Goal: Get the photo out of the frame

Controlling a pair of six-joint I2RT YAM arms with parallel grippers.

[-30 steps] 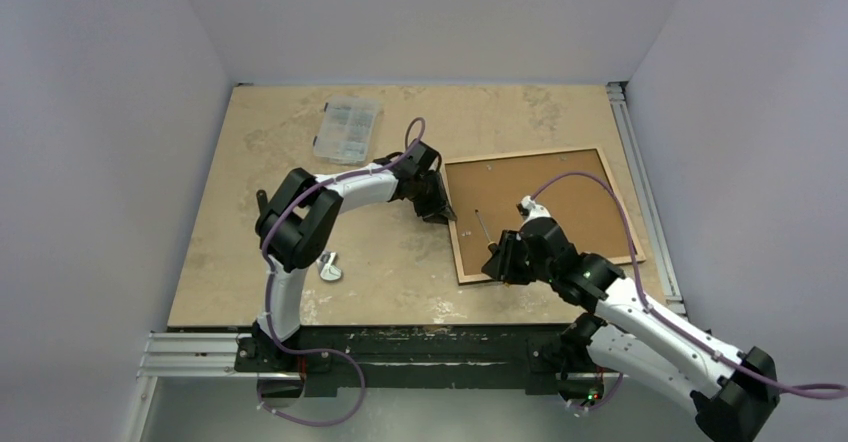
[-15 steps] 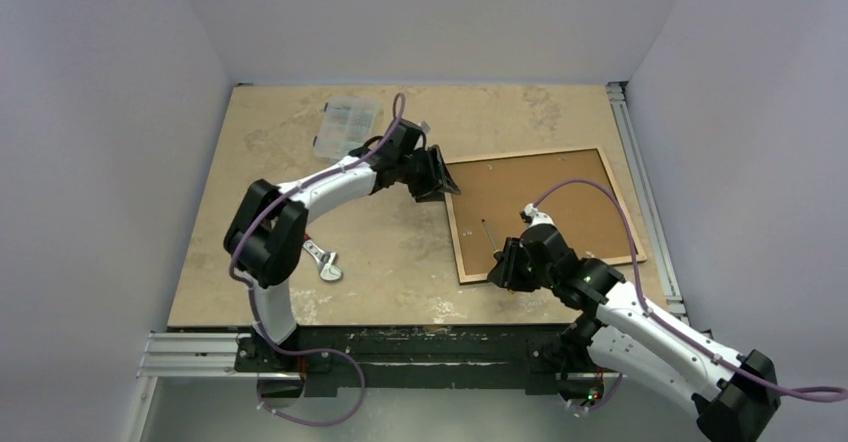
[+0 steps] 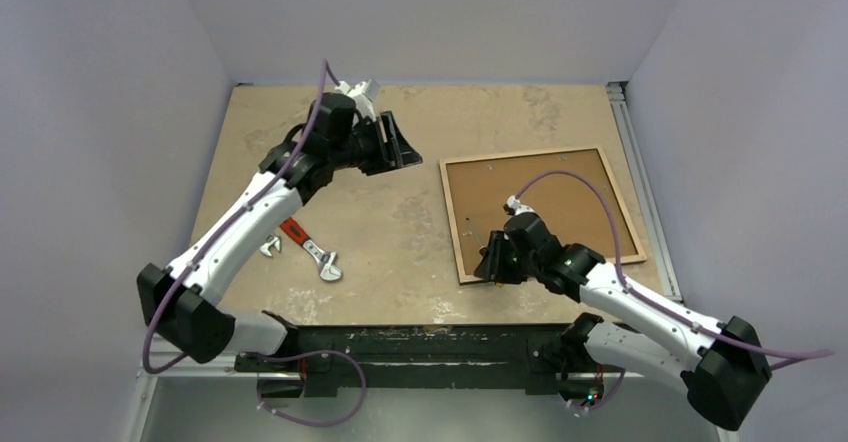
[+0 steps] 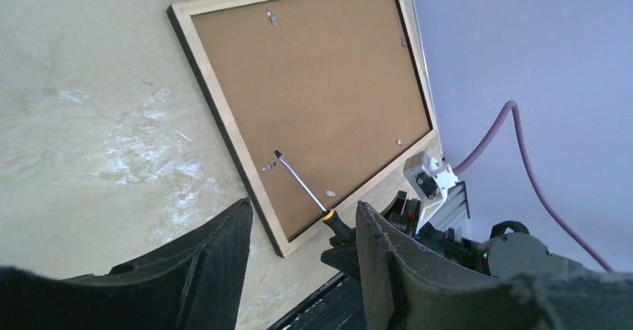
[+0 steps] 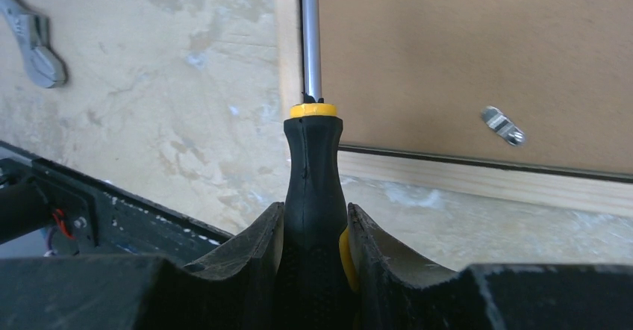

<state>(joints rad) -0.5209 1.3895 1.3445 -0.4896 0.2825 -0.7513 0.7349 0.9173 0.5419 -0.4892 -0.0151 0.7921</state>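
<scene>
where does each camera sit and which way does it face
top external: fixed above and behind the bases, looking down on the table; left arm and right arm both show.
left wrist: high over the table's far left, looking across at the frame; its open jaws show.
right wrist: low by the frame's near corner, looking along the screwdriver its jaws grip.
shared: both wrist views show frame and screwdriver.

The frame (image 3: pixel 540 212) lies flat on the table (image 3: pixel 400 242), back side up, in front of my right claw (image 5: pixel 314 225). The screwdriver (image 5: pixel 313 158) sits in that claw and reaches forward over the frame's near left corner. Its tip may touch the frame's back, but I cannot tell. My left claw (image 3: pixel 398 149) hangs over the table, well off to the frame's left. A wrench (image 3: pixel 318 257) lies on the table, left of my right claw.
</scene>
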